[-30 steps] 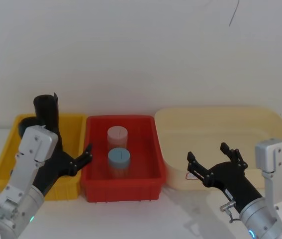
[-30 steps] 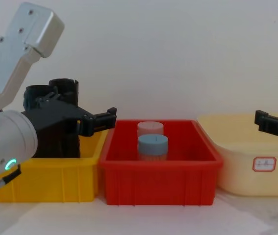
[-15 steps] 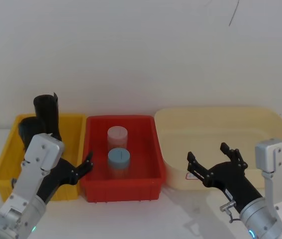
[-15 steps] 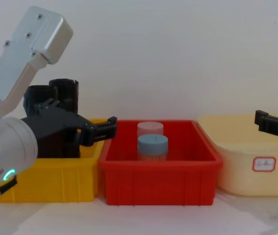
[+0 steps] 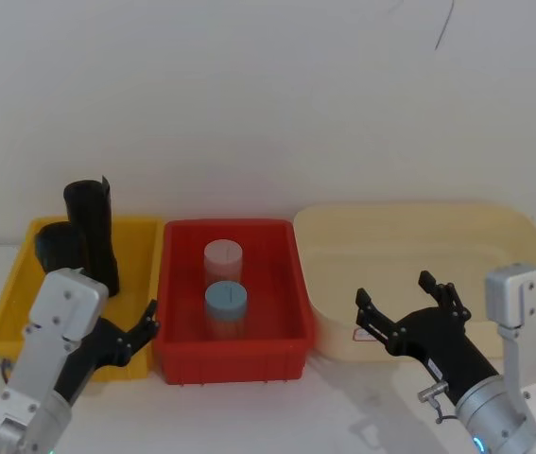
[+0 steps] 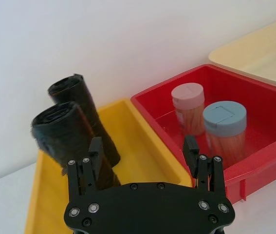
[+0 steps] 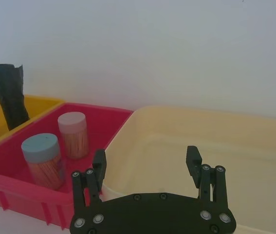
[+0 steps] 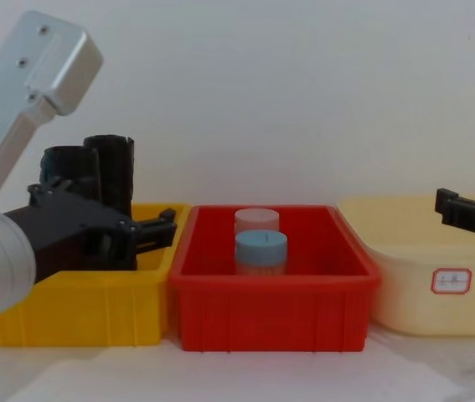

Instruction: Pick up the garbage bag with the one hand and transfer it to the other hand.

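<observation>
Alignment matters: the black two-finger left gripper (image 6: 143,152), jaws spread just before the yellow plastic bin (image 5: 137,251), should straddle the matte black crinkly garbage bag roll (image 5: 91,232) upright inside that bin. Right gripper (image 5: 395,293), spread too, hovers well right of it. Two black rolls (image 5: 57,248), two lidded jars (image 5: 226,301), three bins: yellow, red (image 5: 230,364), cream (image 5: 390,210).

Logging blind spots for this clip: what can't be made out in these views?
Bags' lower ends: chest view, behind the left hand and yellow bin wall.
Right hand: chest view, cut off by the right edge.
Tub label: writing too small, chest view.
Pink jar's lower part: chest view, behind the blue jar.
</observation>
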You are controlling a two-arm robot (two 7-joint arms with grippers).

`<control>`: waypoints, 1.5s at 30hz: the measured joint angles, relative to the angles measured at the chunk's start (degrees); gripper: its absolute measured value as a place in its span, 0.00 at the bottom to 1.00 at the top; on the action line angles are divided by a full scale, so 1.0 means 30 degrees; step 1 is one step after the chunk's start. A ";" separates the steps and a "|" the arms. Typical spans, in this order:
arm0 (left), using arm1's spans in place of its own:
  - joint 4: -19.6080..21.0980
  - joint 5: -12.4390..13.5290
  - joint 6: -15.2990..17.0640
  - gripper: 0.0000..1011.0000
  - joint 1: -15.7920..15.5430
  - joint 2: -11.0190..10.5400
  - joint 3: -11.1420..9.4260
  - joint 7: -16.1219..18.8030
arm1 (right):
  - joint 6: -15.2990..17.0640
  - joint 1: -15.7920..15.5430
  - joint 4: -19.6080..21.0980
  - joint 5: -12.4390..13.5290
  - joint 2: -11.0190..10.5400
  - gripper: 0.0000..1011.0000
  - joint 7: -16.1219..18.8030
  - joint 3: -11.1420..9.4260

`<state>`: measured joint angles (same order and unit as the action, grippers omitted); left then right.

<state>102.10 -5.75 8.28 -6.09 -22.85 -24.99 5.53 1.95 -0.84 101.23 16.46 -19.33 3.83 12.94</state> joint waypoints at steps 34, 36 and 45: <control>-0.1153 -0.2646 -0.2677 0.99 0.1255 0.1222 0.2874 -0.0187 | 0.0000 0.0000 0.0000 0.0000 0.0001 0.99 0.0000 0.0000; -0.1427 -0.2795 -0.2773 0.99 0.1107 0.1317 0.2943 -0.0348 | 0.0000 0.0000 -0.0001 0.0000 0.0000 0.99 0.0000 0.0000; -0.2396 -0.3201 -0.3128 0.99 0.0502 0.1653 0.3118 -0.0944 | 0.0001 0.0000 -0.0001 0.0000 0.0000 0.99 -0.0001 0.0000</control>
<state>94.91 -15.36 -1.10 -4.58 -17.89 -15.63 2.70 1.95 -0.84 101.23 16.47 -19.33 3.83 12.94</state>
